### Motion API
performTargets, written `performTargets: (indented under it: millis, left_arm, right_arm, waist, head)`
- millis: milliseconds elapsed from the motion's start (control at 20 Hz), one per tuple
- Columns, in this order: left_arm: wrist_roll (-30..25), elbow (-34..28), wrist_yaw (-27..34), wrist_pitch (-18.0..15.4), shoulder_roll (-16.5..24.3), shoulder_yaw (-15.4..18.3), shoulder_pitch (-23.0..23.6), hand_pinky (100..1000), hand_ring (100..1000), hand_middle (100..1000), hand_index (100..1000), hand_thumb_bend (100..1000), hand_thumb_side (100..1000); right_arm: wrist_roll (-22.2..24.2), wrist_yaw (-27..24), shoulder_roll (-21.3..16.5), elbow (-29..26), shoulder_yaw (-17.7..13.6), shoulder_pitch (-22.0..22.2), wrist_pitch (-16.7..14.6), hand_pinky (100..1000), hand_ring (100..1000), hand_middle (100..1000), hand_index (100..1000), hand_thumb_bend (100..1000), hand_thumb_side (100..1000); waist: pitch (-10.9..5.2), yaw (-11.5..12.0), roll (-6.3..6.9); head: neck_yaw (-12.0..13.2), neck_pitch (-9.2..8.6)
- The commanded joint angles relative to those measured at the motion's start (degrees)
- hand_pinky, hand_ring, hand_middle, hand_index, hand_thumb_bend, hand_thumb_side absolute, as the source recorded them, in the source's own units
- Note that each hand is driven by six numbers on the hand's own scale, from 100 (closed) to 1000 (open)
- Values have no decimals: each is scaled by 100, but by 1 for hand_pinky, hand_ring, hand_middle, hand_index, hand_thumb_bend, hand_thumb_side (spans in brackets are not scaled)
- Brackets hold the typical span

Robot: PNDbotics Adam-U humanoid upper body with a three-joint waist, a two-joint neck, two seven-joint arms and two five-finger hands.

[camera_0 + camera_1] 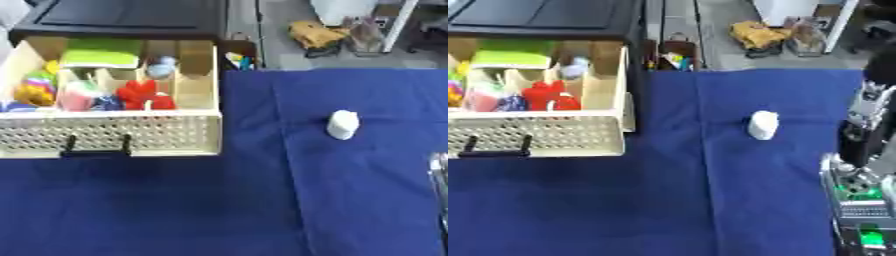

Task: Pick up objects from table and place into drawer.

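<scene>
A small white rounded object (343,124) lies alone on the blue tablecloth (175,210), right of centre. The cream drawer (114,134) stands pulled open at the upper left, with a perforated front and a black handle (96,150). In its compartments lie a red toy (144,95), a green-and-white pack (101,54) and other colourful pieces. My right hand (861,145) shows at the right edge of the right eye view, fingers pointing up and holding nothing, a short way right of the white object. The left hand shows in no view.
A black cabinet top (122,17) sits behind the drawer. Beyond the table's far edge are a floor with a yellow bundle (315,32) and a white frame leg (398,25). Small coloured items (239,60) sit in a brown bin on the floor beyond the table's far edge beside the drawer.
</scene>
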Motion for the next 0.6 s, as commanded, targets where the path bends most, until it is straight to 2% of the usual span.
performTargets:
  millis: [50, 250, 600]
  left_arm:
    - [-13, -75, -52, 11, 78, -5, -33, 459, 646, 675, 807, 585, 1000]
    - [-14, -75, -66, 29, 115, -16, 26, 460, 647, 675, 807, 586, 1000]
    - [-34, -75, -56, 25, 143, -50, 84, 459, 647, 675, 807, 591, 1000]
  right_arm:
    - [155, 148, -479, -101, 86, -317, 196, 622, 688, 634, 788, 284, 975]
    - [471, 451, -1000, 309, 500, -821, 516, 659, 709, 648, 813, 351, 991]
    - [1023, 1003, -1899, 1201, 1183, -1573, 1069, 712, 744, 680, 845, 397, 970]
  waist:
    - [-113, -15, -19]
    - [-184, -22, -61]
    - [-262, 24, -55]
  head:
    - [9, 96]
    - [2, 157]
    - [-69, 181]
